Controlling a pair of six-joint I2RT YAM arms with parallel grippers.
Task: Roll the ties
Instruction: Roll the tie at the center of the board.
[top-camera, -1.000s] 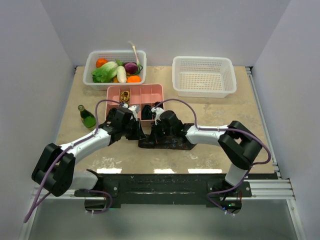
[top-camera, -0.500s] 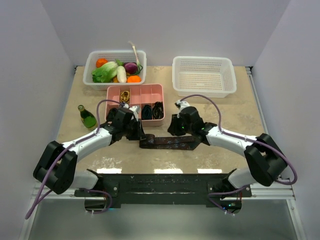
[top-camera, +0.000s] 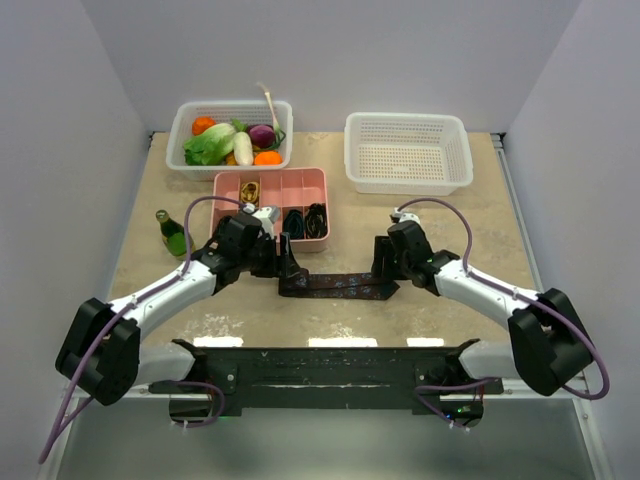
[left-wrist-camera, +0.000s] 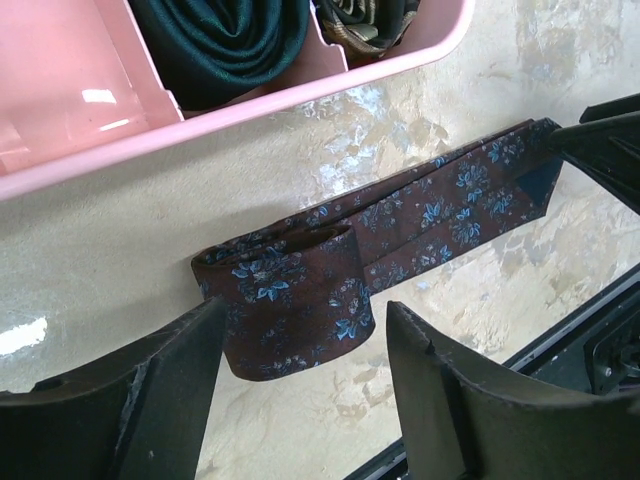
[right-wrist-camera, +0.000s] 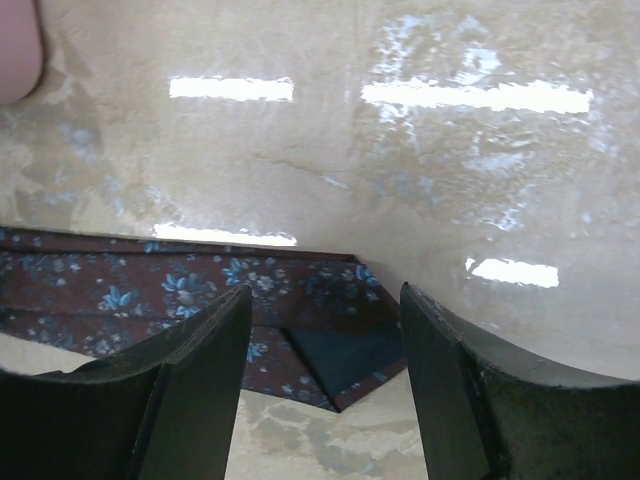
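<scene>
A brownish-maroon tie (top-camera: 335, 286) with small blue flowers lies flat on the table between my two grippers. Its left end (left-wrist-camera: 290, 310) is folded over itself in a loose loop. It rests between the fingertips of my open left gripper (left-wrist-camera: 300, 330), which do not press on it. The pointed right end (right-wrist-camera: 340, 350), dark lining showing, lies under my open right gripper (right-wrist-camera: 325, 300). From above, the left gripper (top-camera: 285, 266) and right gripper (top-camera: 385, 268) stand at opposite ends of the strip. Rolled dark ties (top-camera: 304, 220) sit in the pink tray (top-camera: 270, 180).
A white basket of vegetables (top-camera: 232, 135) stands at the back left and an empty white basket (top-camera: 407, 152) at the back right. A small green bottle (top-camera: 176, 236) stands left of the pink tray (left-wrist-camera: 60, 90). A dark green coil (left-wrist-camera: 220, 40) fills one compartment.
Both grippers have opened and let go of the tie. The right gripper slid rightward along it, and the tie lies about as long and flat as before.
</scene>
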